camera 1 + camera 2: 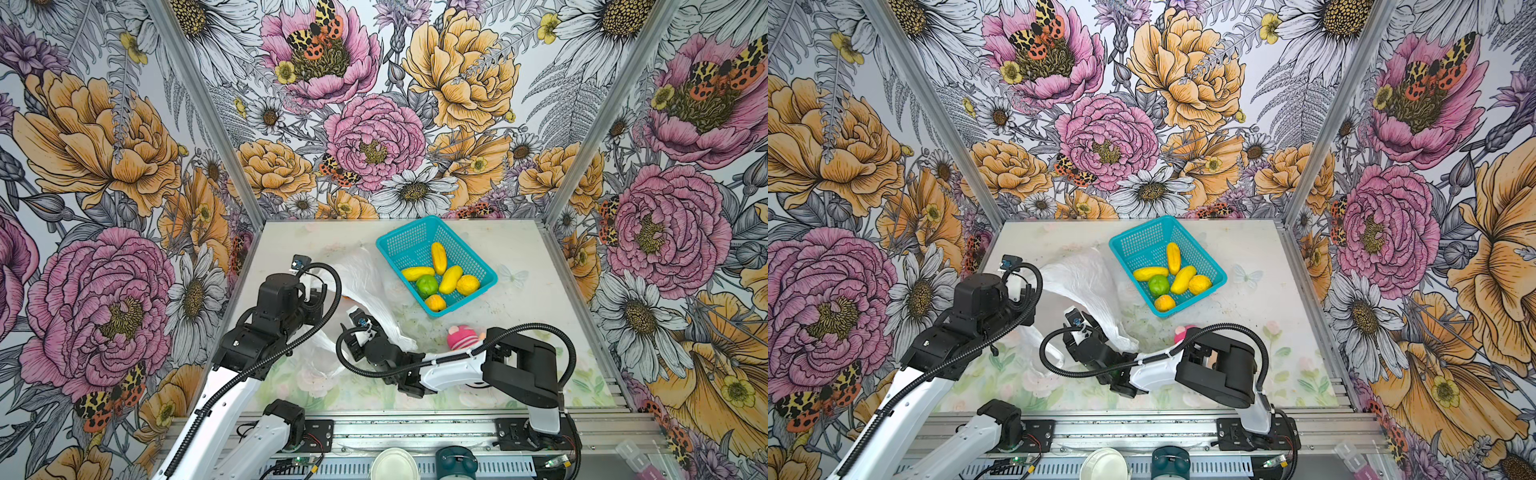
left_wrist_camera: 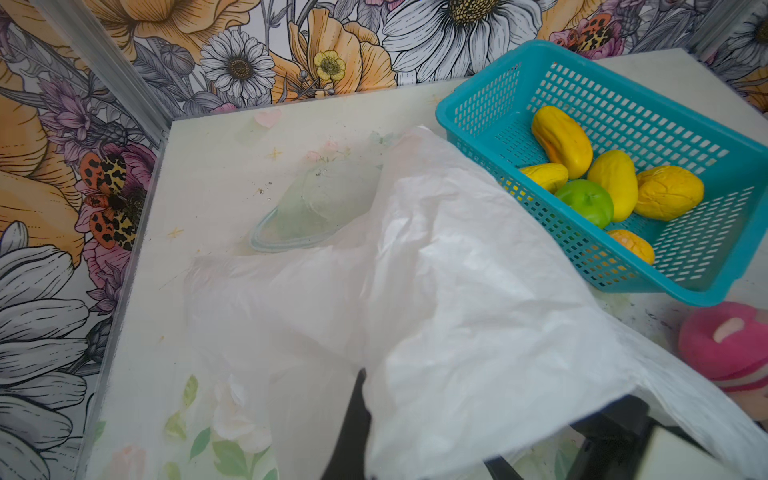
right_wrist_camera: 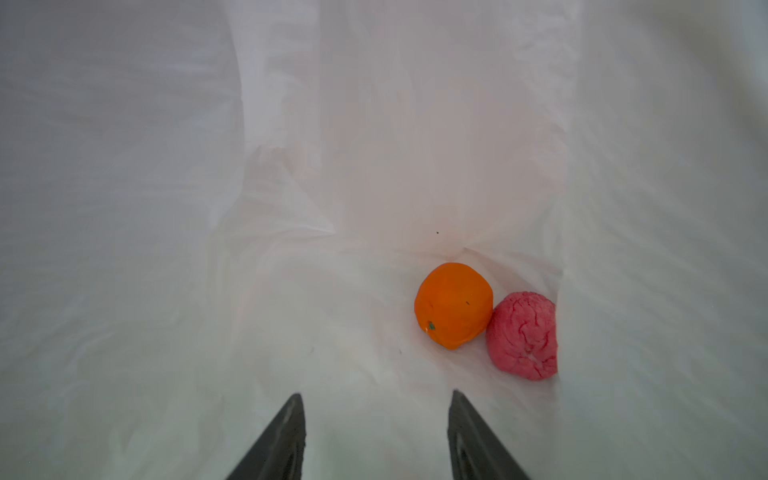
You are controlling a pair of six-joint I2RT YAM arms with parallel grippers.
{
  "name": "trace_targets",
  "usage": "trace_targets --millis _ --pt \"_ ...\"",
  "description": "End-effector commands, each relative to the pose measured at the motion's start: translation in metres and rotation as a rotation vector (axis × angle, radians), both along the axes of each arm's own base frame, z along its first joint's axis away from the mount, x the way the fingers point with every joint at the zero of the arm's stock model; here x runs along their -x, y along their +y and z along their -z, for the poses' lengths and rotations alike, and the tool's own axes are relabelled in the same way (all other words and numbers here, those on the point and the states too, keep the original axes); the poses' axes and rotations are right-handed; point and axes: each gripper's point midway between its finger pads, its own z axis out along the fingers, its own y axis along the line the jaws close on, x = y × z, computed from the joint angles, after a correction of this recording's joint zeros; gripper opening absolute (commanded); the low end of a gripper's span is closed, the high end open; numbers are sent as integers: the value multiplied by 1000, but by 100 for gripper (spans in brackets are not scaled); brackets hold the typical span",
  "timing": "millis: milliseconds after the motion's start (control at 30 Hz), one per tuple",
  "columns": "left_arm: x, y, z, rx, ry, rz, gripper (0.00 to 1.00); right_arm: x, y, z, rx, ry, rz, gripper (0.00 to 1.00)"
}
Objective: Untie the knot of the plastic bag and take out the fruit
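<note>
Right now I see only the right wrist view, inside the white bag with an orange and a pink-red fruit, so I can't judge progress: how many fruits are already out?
Observer: Six glossy toy fruits, five yellowish and one green, lie in the teal plastic mesh basket.
Operator: Who holds the bag open?
Observer: The left pincer, shut on the thin white plastic bag, holds its edge raised.
Operator: Anything beside my arm?
Observer: A pink-striped plush doll lies on the table outside the bag.

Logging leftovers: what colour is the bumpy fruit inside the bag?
Pink-red; the bumpy fruit beside the orange one shows best in the right wrist view.
</note>
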Motion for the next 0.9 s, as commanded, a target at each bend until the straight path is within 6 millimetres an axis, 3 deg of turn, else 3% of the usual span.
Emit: trace_targets --millis 0,367,567,667,867 --pt "6 -17 -22 57 -68 95 0 -12 1 6 -15 54 50 54" --pt "35 -30 -58 122 -233 203 0 -25 -5 19 14 91 129 52" --pt "34 -29 -57 118 -236 197 0 -28 0 30 23 141 152 53" --pt "32 -28 -55 115 -226 192 0 -13 14 28 -25 156 76 53" --pt "30 -27 -52 108 -220 182 0 43 53 22 -74 72 -111 63"
